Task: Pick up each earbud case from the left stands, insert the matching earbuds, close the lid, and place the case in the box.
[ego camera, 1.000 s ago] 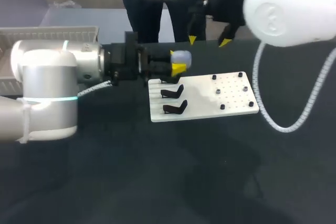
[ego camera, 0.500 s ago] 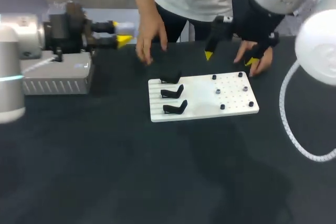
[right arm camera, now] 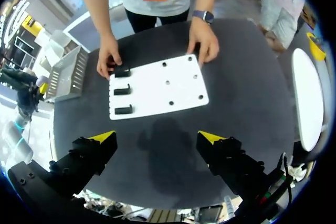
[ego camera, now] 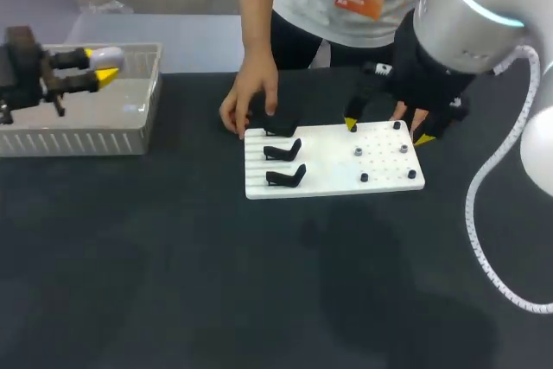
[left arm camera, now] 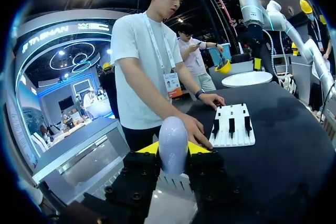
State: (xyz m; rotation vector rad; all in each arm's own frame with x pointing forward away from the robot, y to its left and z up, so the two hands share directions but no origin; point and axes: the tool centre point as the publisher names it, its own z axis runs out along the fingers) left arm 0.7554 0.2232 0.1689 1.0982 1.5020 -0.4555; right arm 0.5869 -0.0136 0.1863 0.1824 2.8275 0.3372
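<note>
My left gripper (ego camera: 93, 70) is shut on a pale, rounded earbud case (ego camera: 109, 58) and holds it over the white slatted box (ego camera: 82, 123) at the table's far left. From the left wrist, the case (left arm camera: 173, 141) stands upright between the yellow tips of that gripper (left arm camera: 174, 150), with the box (left arm camera: 100, 163) below. The white board (ego camera: 333, 160) carries three black stands (ego camera: 285, 151) on its left side. My right gripper (ego camera: 387, 131) hangs open over the board's far right corner. In its own view it (right arm camera: 156, 137) holds nothing, high above the board (right arm camera: 157, 86).
A person's hand (ego camera: 246, 101) rests on the farthest stand and another hand (right arm camera: 205, 38) on the board's far right corner. Small knobs (ego camera: 358, 152) dot the board's right half. My right arm's white cable (ego camera: 484, 222) loops down at the right.
My left arm has swung left with the case, from above the stands to above the box. My right gripper has opened wider and come down over the board. A person's hands have reached onto the board.
</note>
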